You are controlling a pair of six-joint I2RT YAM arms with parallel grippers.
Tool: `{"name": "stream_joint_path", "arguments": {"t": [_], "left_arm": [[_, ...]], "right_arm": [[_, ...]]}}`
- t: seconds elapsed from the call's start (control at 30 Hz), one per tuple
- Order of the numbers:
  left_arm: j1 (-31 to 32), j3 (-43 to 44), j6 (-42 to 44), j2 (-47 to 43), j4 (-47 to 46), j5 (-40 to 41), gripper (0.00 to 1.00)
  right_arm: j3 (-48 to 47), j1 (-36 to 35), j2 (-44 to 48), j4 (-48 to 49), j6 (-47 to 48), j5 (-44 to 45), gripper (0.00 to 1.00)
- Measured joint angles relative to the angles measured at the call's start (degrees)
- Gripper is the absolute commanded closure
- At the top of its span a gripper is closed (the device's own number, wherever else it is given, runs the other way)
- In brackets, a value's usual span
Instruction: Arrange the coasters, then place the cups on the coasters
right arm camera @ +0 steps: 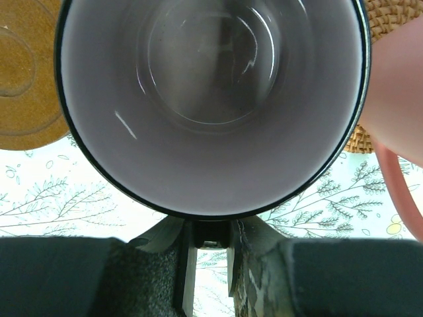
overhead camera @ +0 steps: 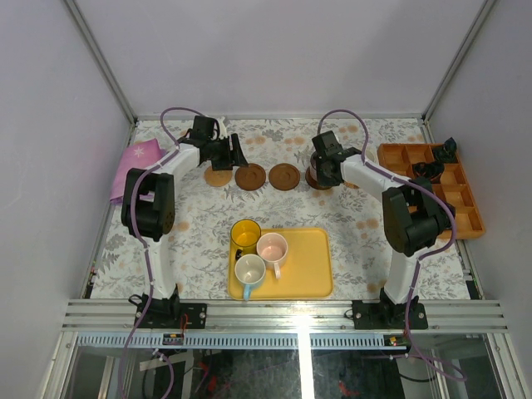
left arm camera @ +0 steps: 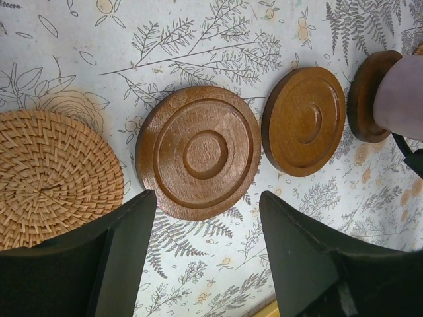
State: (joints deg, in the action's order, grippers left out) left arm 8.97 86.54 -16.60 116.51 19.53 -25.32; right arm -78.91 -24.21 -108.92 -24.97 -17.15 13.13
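The left gripper [left arm camera: 208, 247] hangs above the flowered table [overhead camera: 199, 241] with its jaws apart, gripping nothing. A brown coaster [left arm camera: 198, 152] lies flat just beyond its fingertips, in line with the gap between them. A woven coaster [left arm camera: 53, 178] lies just left of that one and a second brown coaster [left arm camera: 304, 121] just right. Past that, a dark coaster [left arm camera: 363, 99] bears the purple cup [right arm camera: 211, 99].

The right gripper [right arm camera: 208, 251] is closed narrowly on the near side of that cup, at the rim. It pinches the handle. A salmon cup [right arm camera: 396, 92] stands just right of the purple one, over another woven coaster [right arm camera: 390, 20].

Well nearer the arm bases, the yellow tray [overhead camera: 307, 266] holds the amber cup [overhead camera: 245, 234], pink cup [overhead camera: 272, 248] and white cup [overhead camera: 249, 270], close together at its left end.
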Motion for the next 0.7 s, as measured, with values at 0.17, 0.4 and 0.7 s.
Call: {"name": "stream_joint_path", "arguments": {"t": [0.17,0.4,0.7], "left_arm": [[0.0,0.0,0.0,0.0,0.4,0.0,0.36],[0.0,0.0,0.0,0.0,0.7,0.0,0.36],[0.0,0.0,0.0,0.0,0.7,0.0,0.36]], "right_arm": [[0.0,0.0,0.0,-0.3,-1.0,-1.3,1.00],[-0.1,0.0,0.0,-2.3,-2.2,-2.3,1.00],[-0.8,0.0,-0.2,-3.0,-2.9,-2.3,0.97]]}}
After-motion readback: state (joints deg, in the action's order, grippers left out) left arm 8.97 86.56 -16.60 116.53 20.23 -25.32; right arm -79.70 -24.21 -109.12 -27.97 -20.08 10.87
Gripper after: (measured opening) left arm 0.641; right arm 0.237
